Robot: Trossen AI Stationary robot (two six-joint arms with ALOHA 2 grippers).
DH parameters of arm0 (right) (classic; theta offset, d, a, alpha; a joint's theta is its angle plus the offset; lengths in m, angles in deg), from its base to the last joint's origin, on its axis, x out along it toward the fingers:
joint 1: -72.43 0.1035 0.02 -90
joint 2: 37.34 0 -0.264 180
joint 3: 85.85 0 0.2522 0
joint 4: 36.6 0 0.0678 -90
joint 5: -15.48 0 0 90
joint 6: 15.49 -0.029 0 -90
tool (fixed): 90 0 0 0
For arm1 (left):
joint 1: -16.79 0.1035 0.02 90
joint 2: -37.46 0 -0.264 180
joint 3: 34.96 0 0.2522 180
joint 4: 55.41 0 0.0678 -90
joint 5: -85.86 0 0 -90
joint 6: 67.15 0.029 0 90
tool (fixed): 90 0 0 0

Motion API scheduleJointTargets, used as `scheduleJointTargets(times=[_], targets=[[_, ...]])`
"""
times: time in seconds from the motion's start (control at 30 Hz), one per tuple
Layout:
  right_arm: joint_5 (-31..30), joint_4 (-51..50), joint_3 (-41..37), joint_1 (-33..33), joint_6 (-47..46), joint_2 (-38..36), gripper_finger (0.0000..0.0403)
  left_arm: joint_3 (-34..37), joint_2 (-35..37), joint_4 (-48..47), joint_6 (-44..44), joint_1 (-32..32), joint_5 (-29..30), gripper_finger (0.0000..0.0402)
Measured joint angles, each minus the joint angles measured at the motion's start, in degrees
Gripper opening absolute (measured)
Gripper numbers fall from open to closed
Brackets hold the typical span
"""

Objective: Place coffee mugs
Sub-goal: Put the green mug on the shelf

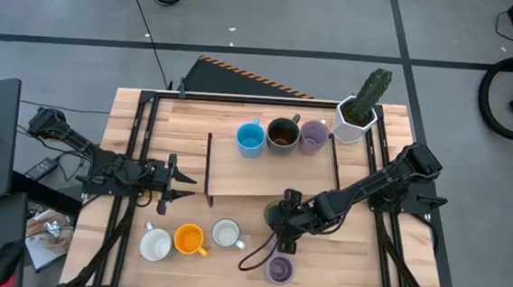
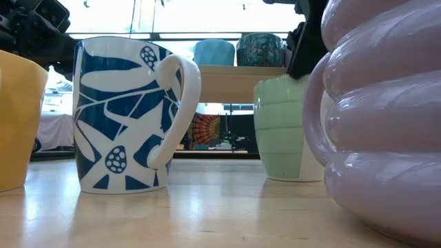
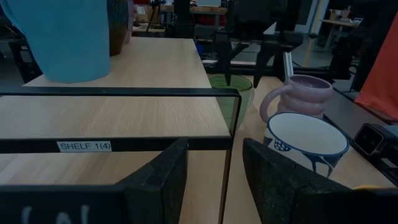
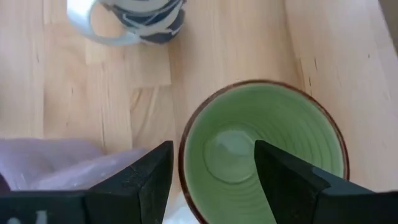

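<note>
Right wrist view: green mug (image 4: 261, 149) under right claw (image 4: 211, 174)

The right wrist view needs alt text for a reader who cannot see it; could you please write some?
Seen from above, the right gripper straddles the near rim of a green mug, one open jaw outside and one inside. A blue-and-white mug stands beyond on the wooden table.

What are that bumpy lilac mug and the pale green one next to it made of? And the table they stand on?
The lilac mug looks like glazed ceramic: its ridges carry bright glossy reflections. The green mug also seems ceramic, with a smoother sheen, fine rings inside and a dark rim. The table appears to be light wood, likely sealed, judging by visible grain and joined planks.
</note>
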Motion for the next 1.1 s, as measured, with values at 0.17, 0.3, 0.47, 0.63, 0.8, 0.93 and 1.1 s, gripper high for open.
scheduleJointTargets(times=[0.17, 0.3, 0.47, 0.63, 0.8, 0.93, 1.1], targets=[[-2.00, -1.23, 3.59, 0.22, -0.47, -0.02, 0.0230, 0.00, 0.00, 0.00, 0.02, 0.00, 0.00, 0.0162], [-2.27, -4.39, 7.11, 0.22, -1.59, -0.04, 0.0230, 0.00, -0.01, 0.00, 0.04, 0.00, 0.00, 0.0162], [-2.98, -4.58, 8.13, 0.48, -3.50, 1.13, 0.0229, 0.00, -0.01, 0.00, 0.02, 0.00, 0.00, 0.0162], [-4.27, -9.36, 14.21, 2.55, -4.20, 7.24, 0.0228, -0.02, 0.00, -0.14, 0.02, 0.00, 0.00, 0.0162], [-6.25, -21.84, 23.59, 3.35, -5.13, 13.21, 0.0228, -0.02, -0.01, -0.36, -0.20, 0.00, 0.00, 0.0162], [-4.25, -26.94, 27.84, 2.85, -8.13, 16.20, 0.0228, -0.02, -0.02, -0.40, -0.26, 0.00, 0.00, 0.0162], [-1.08, -30.28, 28.26, 1.71, -11.37, 17.76, 0.0224, -0.02, -0.01, -0.43, -0.68, 0.00, -0.01, 0.0162]])
